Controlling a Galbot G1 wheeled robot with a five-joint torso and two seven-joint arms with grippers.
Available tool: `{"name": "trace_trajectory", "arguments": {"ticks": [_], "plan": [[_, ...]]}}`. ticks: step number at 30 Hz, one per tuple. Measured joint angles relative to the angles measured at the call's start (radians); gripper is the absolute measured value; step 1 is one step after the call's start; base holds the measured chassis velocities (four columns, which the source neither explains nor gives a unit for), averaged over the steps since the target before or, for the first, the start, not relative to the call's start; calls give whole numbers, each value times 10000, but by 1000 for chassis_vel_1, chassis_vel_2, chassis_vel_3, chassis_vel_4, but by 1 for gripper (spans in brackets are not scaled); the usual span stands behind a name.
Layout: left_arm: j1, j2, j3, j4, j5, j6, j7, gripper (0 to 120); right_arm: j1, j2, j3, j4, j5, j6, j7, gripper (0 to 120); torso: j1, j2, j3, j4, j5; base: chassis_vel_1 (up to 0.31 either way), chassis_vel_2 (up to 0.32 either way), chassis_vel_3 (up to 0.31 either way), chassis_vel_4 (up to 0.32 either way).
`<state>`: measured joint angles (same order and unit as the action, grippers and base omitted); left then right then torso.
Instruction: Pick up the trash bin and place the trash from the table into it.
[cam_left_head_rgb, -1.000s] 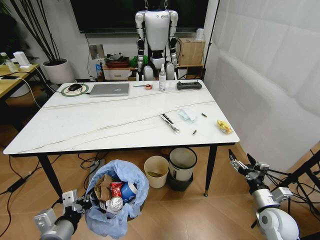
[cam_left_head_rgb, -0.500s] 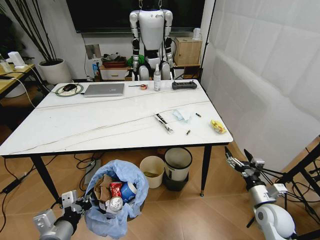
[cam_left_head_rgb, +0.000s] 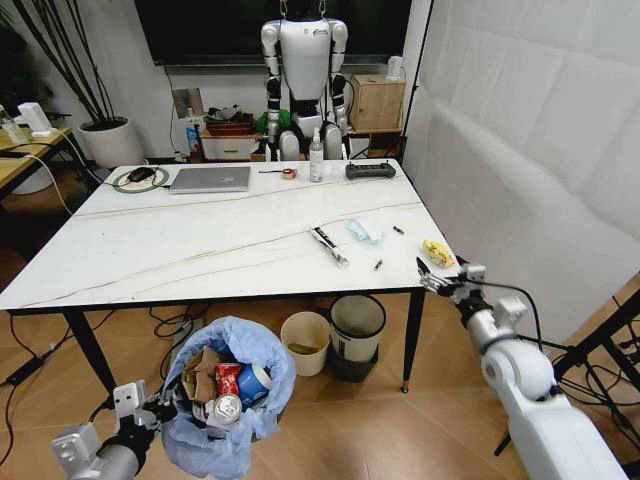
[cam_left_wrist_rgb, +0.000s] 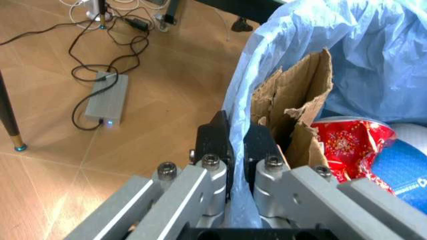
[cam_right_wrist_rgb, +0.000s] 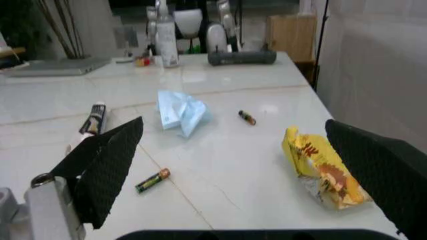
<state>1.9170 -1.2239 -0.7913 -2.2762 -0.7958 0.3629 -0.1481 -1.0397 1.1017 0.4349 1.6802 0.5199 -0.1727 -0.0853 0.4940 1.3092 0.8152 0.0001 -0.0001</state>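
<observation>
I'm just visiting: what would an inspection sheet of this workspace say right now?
Surface: white table, mostly bare.
Job's things: bin on the floor, holding cardboard, red wrapper, cup; yellow wrapper and blue mask on the table.
Clutter: laptop, bottle, two batteries, pen-like item.
Grippers: left gripper shut on the bin's bag; right gripper open at the table's edge near the yellow wrapper.
Cables: tangled on the floor.
Surroundings: two more bins under the table.

1. I count one blue-bagged trash bin (cam_left_head_rgb: 228, 400), with one blue cup (cam_left_head_rgb: 256, 383) inside.
2. On the counter (cam_left_head_rgb: 180, 250): one yellow wrapper (cam_left_head_rgb: 437, 253), one light-blue mask (cam_left_head_rgb: 364, 231), two small batteries (cam_left_head_rgb: 378, 264).
3. Under it: two other bins (cam_left_head_rgb: 363, 330).
</observation>
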Motion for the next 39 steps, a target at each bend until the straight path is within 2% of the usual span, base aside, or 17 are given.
{"name": "trace_trajectory", "arguments": {"ticks": [9, 12, 24, 32, 37, 39], "plan": [[16, -163, -80, -113, 78, 20, -51, 0, 1956, -228, -922, -2927, 422, -162, -553, 100, 0, -1, 0, 0, 0, 0, 0, 0, 0], [17, -250, -75, -116, 118, 22, -52, 0, 2344, -248, -1010, -3498, 435, -71, -691, 100, 1, -1, 0, 0, 2, 0, 0, 0, 0], [46, -331, -81, -152, 166, 21, -52, 0, 2766, -326, -1071, -4414, 425, 140, -933, 100, -1, 0, -1, -1, 2, 0, 0, 0, 0], [76, -308, -118, -205, 165, 21, -53, 0, 2759, -292, -1064, -4702, 402, 193, -1038, 79, -1, 0, -1, -1, 2, 0, 0, 0, 0], [69, -271, -134, -215, 154, 19, -58, 0, 2672, -300, -1003, -4692, 398, 203, -1039, 54, -1, 0, -1, -2, 1, 0, 0, 0, 0], [62, -272, -130, -215, 155, 18, -59, 0, 2655, -300, -997, -4684, 396, 203, -1038, 52, -1, 0, -1, -2, 1, 0, 0, 0, 0]]}}
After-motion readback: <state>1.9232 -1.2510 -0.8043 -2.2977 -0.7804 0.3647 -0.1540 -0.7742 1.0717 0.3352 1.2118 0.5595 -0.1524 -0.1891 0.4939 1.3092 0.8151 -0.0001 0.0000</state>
